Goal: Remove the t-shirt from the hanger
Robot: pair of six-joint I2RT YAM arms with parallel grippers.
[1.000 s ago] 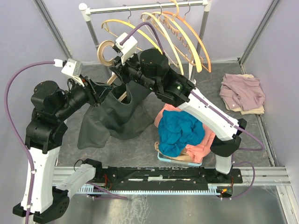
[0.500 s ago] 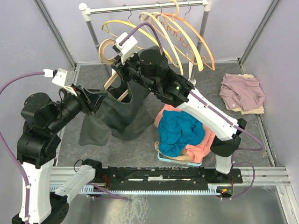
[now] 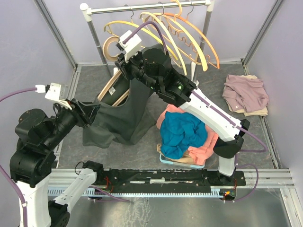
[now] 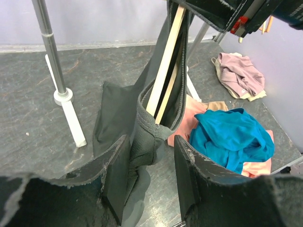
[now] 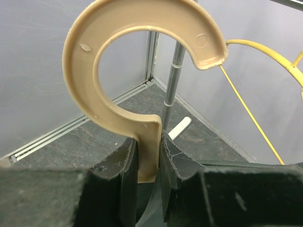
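Observation:
A dark grey t-shirt hangs from a tan wooden hanger, its lower part heaped on the floor. My right gripper is shut on the neck of the hanger just below its round hook and holds it up in front of the rack. The hanger's bars run down inside the shirt's neck opening. My left gripper stands open at the shirt's left edge. A fold of the t-shirt lies between its jaws against the left finger, with a gap to the right finger.
A white clothes rack at the back carries several yellow and orange hangers; its post stands left of the shirt. A teal garment lies on pink clothes at the centre right. A mauve folded shirt lies far right.
My left jaws have opened and the left arm has drawn back to the left. My right gripper has moved the hanger slightly back, baring more of its bars above the shirt.

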